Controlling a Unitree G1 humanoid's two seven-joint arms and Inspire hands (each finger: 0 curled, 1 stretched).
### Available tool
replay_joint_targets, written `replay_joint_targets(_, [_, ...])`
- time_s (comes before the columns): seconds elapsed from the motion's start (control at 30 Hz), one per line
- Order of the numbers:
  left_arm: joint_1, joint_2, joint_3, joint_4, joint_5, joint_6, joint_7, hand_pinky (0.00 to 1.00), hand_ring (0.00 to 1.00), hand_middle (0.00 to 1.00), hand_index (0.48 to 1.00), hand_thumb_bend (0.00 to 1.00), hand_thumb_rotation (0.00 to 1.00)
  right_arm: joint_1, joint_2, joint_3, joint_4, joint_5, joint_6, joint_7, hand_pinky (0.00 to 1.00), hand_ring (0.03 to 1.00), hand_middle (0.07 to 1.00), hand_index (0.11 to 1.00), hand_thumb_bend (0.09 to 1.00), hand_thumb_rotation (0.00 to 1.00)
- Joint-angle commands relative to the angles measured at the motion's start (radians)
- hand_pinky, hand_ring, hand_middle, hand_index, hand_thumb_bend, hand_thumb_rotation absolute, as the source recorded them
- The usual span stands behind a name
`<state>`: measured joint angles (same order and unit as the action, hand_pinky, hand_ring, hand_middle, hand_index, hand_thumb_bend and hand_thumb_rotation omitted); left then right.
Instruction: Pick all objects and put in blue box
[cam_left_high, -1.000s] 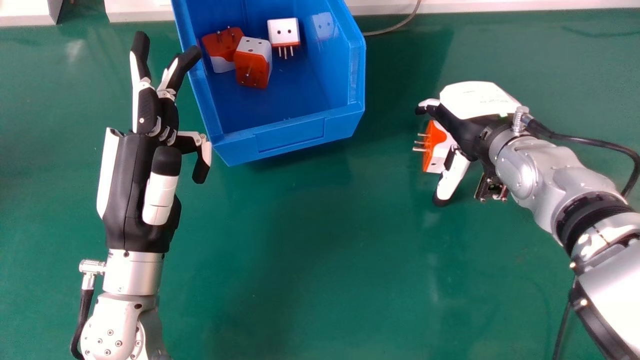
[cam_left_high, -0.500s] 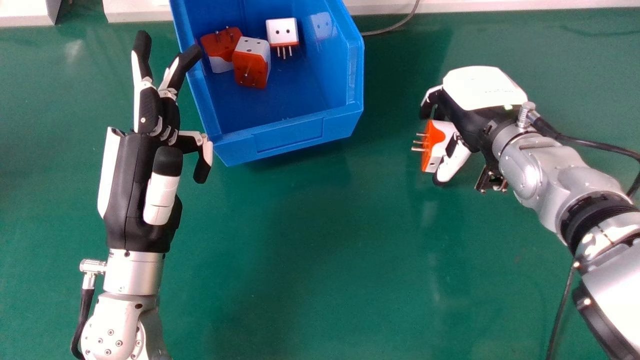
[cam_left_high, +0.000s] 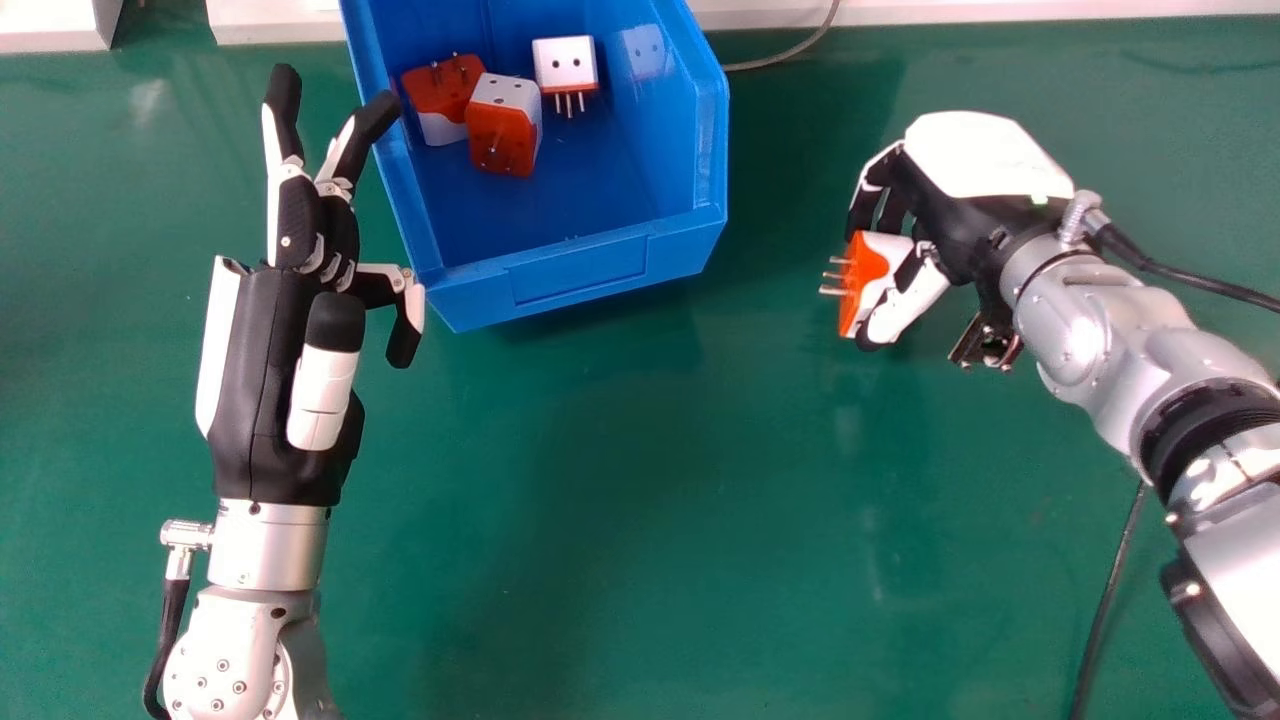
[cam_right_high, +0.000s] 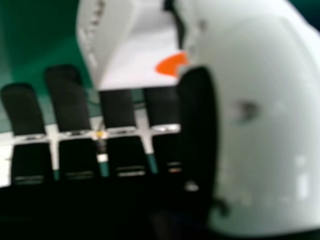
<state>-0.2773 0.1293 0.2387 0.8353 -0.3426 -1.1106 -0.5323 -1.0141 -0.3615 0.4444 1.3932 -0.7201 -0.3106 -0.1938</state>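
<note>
The left hand (cam_left_high: 275, 380) is positioned over the green work surface (cam_left_high: 600, 560) at the view's left, beside the blue box; its fingers are largely extended, one bent, and it carries nothing. At the view's right, a white-and-orange adapter (cam_left_high: 872, 262) is retained by the right hand (cam_left_high: 950, 215), which is partly closed, fingers angled downward on one side, thumb opposite. The adapter's metal prongs point toward the box. In the blurred right hand view, the thumb (cam_right_high: 260, 135) appears to bear against the adapter. The blue box (cam_left_high: 580, 278) stands beyond, between the hands, containing three similar adapters: one centrally placed (cam_left_high: 503, 135), one touching it (cam_left_high: 443, 98), one farther back (cam_left_high: 567, 65). A grey cable (cam_left_high: 790, 52) runs behind the box.
</note>
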Motion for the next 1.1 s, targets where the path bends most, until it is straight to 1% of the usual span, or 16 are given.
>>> replay_joint_targets(0.0, [-0.011,0.001,-0.006,-0.007,0.004,-0.007,-0.004,0.00,1.00,0.93,0.754,1.00,0.91,-0.027,-0.029,-0.016,-0.015,0.016,-0.015,-0.024,0.43,0.437,0.493,0.509,0.536,0.00])
replay_joint_targets(0.13, [-0.017,0.004,-0.004,0.000,0.000,-0.006,-0.010,0.00,1.00,0.93,0.754,1.00,0.91,-0.027,-0.038,-0.028,-0.016,0.026,-0.016,-0.025,0.43,0.438,0.490,0.506,0.533,0.00])
replay_joint_targets(0.33, [-0.025,0.005,-0.002,0.007,0.001,-0.008,-0.013,0.00,1.00,0.93,0.753,1.00,0.91,-0.032,-0.040,-0.040,-0.019,0.034,-0.026,-0.012,0.43,0.438,0.486,0.503,0.528,0.00])
replay_joint_targets(0.5, [-0.031,0.009,-0.002,0.012,0.001,-0.002,-0.016,0.00,1.00,0.93,0.752,1.00,0.91,-0.071,-0.047,-0.055,-0.034,0.047,-0.070,-0.020,0.43,0.436,0.484,0.499,0.525,0.00])
replay_joint_targets(0.63, [-0.038,0.012,-0.002,0.017,0.009,-0.001,-0.012,0.00,1.00,0.93,0.751,1.00,0.91,-0.105,-0.047,-0.099,-0.052,0.090,-0.135,-0.005,0.42,0.427,0.484,0.501,0.523,0.00])
replay_joint_targets(0.77, [-0.052,0.014,0.000,0.036,0.015,-0.008,-0.011,0.00,1.00,0.93,0.751,1.00,0.91,-0.136,-0.052,-0.138,-0.075,0.133,-0.211,0.005,0.41,0.412,0.486,0.512,0.520,0.00])
replay_joint_targets(0.83, [-0.055,0.014,0.002,0.041,0.017,-0.012,-0.012,0.00,0.99,0.93,0.751,1.00,0.91,-0.143,-0.051,-0.152,-0.082,0.148,-0.235,0.010,0.41,0.407,0.486,0.516,0.519,0.00])
replay_joint_targets(0.97, [-0.062,0.016,0.004,0.052,0.032,-0.017,0.001,0.00,0.99,0.93,0.751,1.00,0.91,-0.170,-0.045,-0.161,-0.108,0.162,-0.309,-0.003,0.40,0.403,0.486,0.518,0.518,0.00])
replay_joint_targets(1.07, [-0.065,0.016,0.005,0.058,0.042,-0.021,0.012,0.00,0.99,0.93,0.752,1.00,0.91,-0.186,-0.040,-0.164,-0.110,0.167,-0.321,0.007,0.40,0.402,0.486,0.520,0.517,0.00])
